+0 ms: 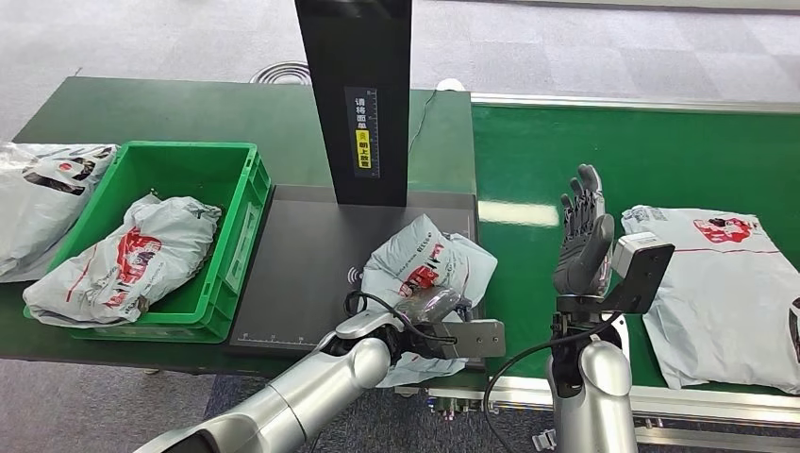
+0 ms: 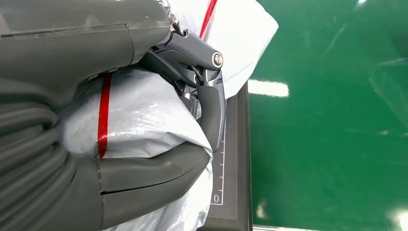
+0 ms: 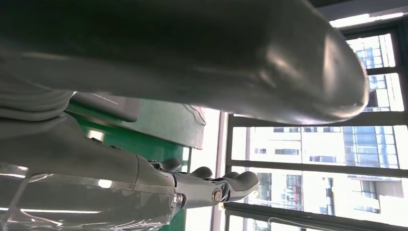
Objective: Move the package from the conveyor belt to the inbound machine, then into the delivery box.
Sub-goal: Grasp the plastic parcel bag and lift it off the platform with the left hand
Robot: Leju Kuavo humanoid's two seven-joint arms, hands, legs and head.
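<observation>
A crumpled grey plastic package [image 1: 426, 265] with red print lies on the dark platform of the inbound machine [image 1: 311, 255], at its right front corner. My left hand [image 1: 429, 321] grips the package's near side; the left wrist view shows my thumb and fingers [image 2: 211, 103] wrapped around the grey package [image 2: 144, 120]. My right hand [image 1: 582, 236] is raised above the green conveyor belt [image 1: 538, 170], fingers straight and apart, holding nothing. The green delivery box [image 1: 241, 203] sits left of the machine with one grey package [image 1: 127, 255] inside.
A flat grey package [image 1: 726, 293] lies on the conveyor belt to the right of my right hand. Another grey package [image 1: 42, 203] rests on the green table left of the box. The machine's black post [image 1: 363, 94] stands behind the platform.
</observation>
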